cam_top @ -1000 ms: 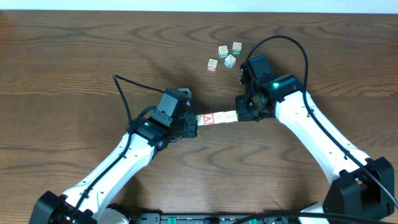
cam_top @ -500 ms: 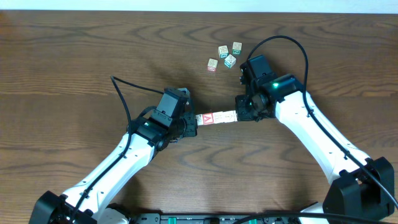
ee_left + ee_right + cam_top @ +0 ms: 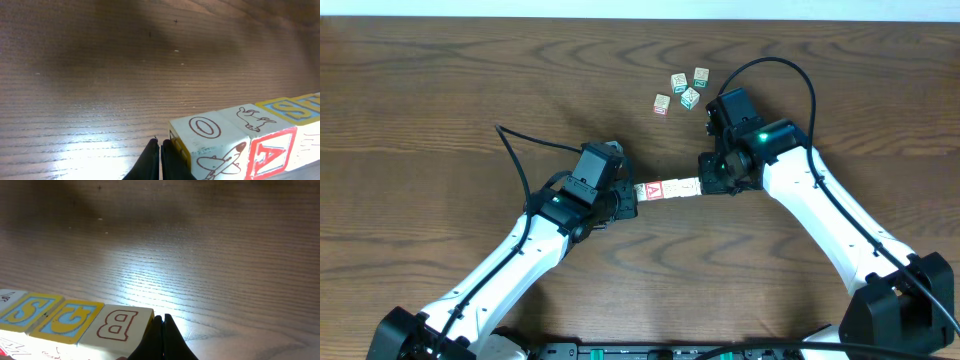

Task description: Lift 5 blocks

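left end effector (image 3: 160,150): closed, touches one end of the block row (image 3: 668,189) | right end effector (image 3: 161,322): closed, touches the other end | four loose blocks (image 3: 681,90) lie apart

We see a dark brown, wood-grained table (image 3: 440,90) with a pale strip (image 3: 620,8) along its far edge. Four small loose cream wooden cubes (image 3: 690,97) with coloured prints sit close together on it.
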